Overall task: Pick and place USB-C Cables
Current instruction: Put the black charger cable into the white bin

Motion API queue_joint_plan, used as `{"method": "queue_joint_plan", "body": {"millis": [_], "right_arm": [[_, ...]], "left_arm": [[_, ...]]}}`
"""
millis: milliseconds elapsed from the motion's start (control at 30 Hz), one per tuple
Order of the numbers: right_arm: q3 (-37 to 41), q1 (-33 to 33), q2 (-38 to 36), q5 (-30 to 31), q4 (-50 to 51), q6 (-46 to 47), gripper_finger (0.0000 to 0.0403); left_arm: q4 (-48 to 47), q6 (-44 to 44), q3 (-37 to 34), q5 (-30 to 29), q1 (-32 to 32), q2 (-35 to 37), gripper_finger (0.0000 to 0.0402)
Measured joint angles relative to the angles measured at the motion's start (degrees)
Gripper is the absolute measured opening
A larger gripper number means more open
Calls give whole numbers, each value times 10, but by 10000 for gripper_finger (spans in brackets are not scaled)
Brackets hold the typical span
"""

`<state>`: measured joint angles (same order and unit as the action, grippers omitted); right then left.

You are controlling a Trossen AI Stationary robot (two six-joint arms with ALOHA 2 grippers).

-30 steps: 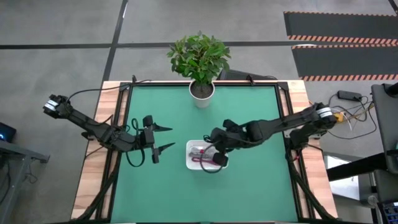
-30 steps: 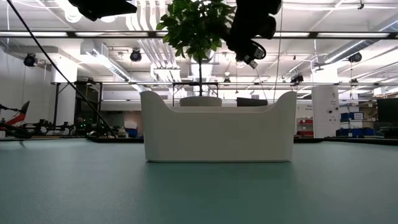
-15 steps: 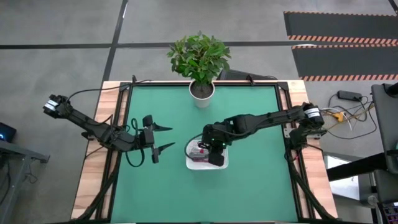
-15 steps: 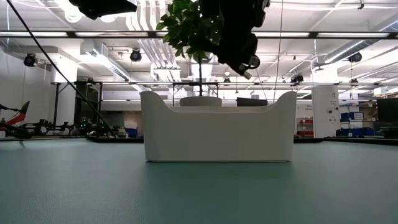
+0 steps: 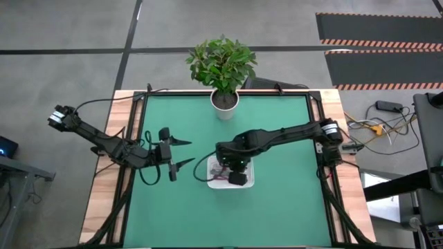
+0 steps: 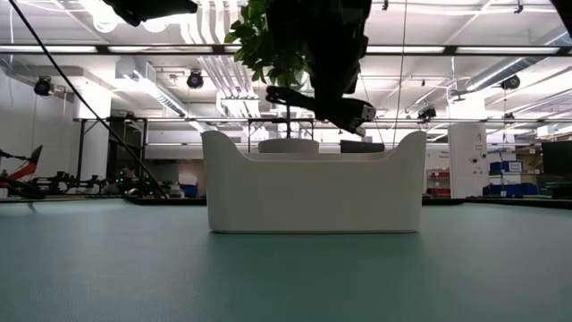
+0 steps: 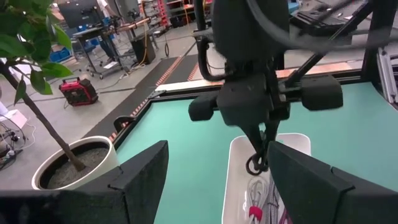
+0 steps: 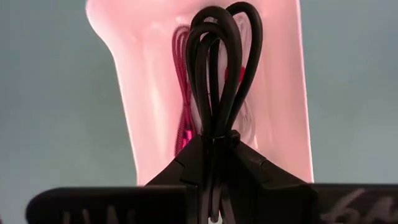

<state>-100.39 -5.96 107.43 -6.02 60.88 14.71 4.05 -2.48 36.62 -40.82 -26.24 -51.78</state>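
The white tray [image 5: 248, 181] stands mid-table, also seen in the low view [image 6: 313, 192]. My right gripper [image 5: 227, 170] points down over it, shut on the black USB-C cable [image 8: 221, 68]. A magenta-pink cable [image 8: 182, 99] and a white-grey cable [image 7: 259, 191] lie inside the tray. A grey-brown cable shows there too. My left gripper [image 5: 191, 152] waits open, left of the tray, pointing toward it. My right gripper pinches the black cable's bundle at its bound waist [image 8: 215, 135] between the two fingers, coming from above and pointing down. The loops [image 7: 254, 165] stick out past the fingertips and hang over the tray's inside, above the cables lying there.
A potted plant [image 5: 224, 102] stands at the table's far edge, behind the tray. Bare green mat [image 5: 277, 214] stretches toward the near edge and on both sides of the tray. Black arm wires trail beside the left arm [image 5: 149, 176].
My right gripper has stayed over the tray's middle, has come down closer to the tray and turned about, carrying the black cable with it. It has stayed shut.
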Motion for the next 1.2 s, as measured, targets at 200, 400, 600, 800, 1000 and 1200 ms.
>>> {"method": "queue_joint_plan", "body": {"millis": [200, 400, 600, 800, 1000, 1200], "right_arm": [[-68, 0, 63, 2, 81, -31, 33], [-129, 0, 120, 29, 142, -70, 33], [-140, 0, 137, 31, 152, -94, 34], [-128, 0, 137, 31, 146, -94, 34], [-107, 0, 137, 32, 131, -93, 34], [-76, 0, 137, 32, 114, -93, 34]], "left_arm": [[0, 0, 0, 0, 0, 1, 258], [0, 0, -1, 0, 0, 1, 258], [0, 0, -1, 0, 0, 1, 258], [0, 2, -2, 0, 0, 1, 258], [0, 4, -2, 0, 0, 1, 258], [0, 4, -2, 0, 0, 1, 258]]}}
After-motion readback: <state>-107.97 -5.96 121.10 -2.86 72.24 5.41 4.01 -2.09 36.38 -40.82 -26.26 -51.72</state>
